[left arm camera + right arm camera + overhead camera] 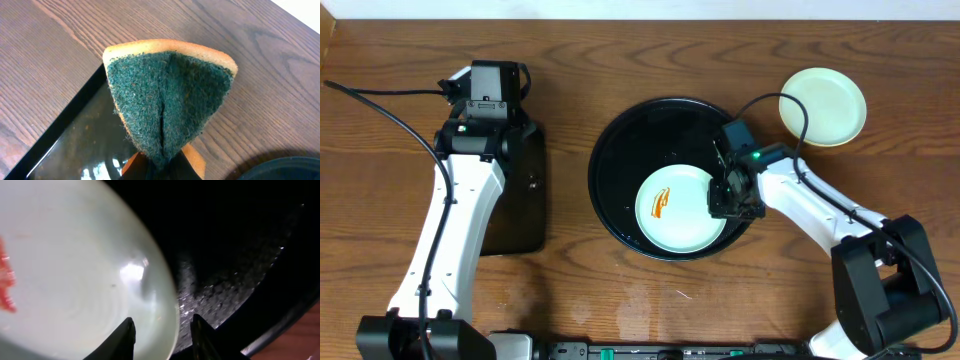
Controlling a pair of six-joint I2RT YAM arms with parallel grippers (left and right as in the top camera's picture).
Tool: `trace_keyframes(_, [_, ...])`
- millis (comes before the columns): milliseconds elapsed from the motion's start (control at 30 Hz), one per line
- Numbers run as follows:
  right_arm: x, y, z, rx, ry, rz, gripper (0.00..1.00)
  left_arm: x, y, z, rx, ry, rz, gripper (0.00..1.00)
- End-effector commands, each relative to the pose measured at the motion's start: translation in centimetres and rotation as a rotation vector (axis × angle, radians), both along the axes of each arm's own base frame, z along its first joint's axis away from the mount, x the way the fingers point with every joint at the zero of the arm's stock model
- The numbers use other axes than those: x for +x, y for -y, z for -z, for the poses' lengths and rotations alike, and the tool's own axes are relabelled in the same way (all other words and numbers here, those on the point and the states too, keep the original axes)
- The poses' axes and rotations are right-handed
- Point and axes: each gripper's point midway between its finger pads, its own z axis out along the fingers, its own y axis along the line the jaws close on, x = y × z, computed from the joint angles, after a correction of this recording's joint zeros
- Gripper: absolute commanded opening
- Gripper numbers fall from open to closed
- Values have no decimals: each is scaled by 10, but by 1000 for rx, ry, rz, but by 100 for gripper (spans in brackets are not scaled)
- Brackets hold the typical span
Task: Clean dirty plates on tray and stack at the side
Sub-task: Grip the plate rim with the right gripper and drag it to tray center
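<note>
A pale mint-blue plate [680, 208] with an orange smear [661, 206] lies in the front part of the round black tray [655, 125]. My right gripper [725, 198] is at the plate's right rim. In the right wrist view the gripper [163, 319] is open, one finger over the plate [75, 270] and the other over the wet tray floor [230, 240]. A pale yellow plate [823, 106] rests on the table to the tray's right. My left gripper [162, 167] is shut on a folded green and orange sponge [167, 95].
A smaller rectangular black tray [525, 200] lies at the left, under my left arm [470, 180]; its wet corner [75, 140] shows beneath the sponge. Brown wooden table surrounds everything. The round tray's rim [295, 165] shows at the left wrist view's lower right.
</note>
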Motion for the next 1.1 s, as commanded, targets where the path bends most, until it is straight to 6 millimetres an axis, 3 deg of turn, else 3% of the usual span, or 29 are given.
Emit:
trace_keyframes(0, [-3, 6, 12, -23, 0, -1, 36, -2, -2, 6, 3, -15, -9, 8])
trace_keyframes(100, [-2, 5, 14, -14, 9, -8, 34, -2, -2, 6, 3, -15, -10, 8])
trace_keyframes(233, [-1, 4, 14, -11, 15, -11, 7, -2, -2, 6, 3, -15, -9, 8])
trace_keyframes(333, [-1, 4, 14, -10, 18, -11, 6, -2, -2, 6, 3, -15, -9, 8])
trace_keyframes(400, [0, 4, 14, -10, 20, -11, 10, -2, -2, 6, 3, -15, -9, 8])
trace_keyframes(433, [0, 4, 14, -9, 22, -11, 18, -2, -2, 6, 3, -15, -10, 8])
trace_keyframes(567, [3, 2, 16, -6, 29, -11, 19, -2, -2, 6, 3, -15, -9, 8])
trace_keyframes(700, [3, 2, 28, -13, 11, -11, 14, -2, -2, 6, 3, -15, -9, 8])
trace_keyframes(867, [-1, 4, 43, -27, -27, -12, 1, -1, -2, 6, 3, -14, -9, 8])
trace_keyframes(1000, [13, 5, 36, -31, 18, -22, 1, -1, -2, 6, 3, -15, -9, 8])
trace_keyframes(1067, [39, 4, 20, -15, 84, -49, 1, 1, 7, 8, -44, -14, 23, 8])
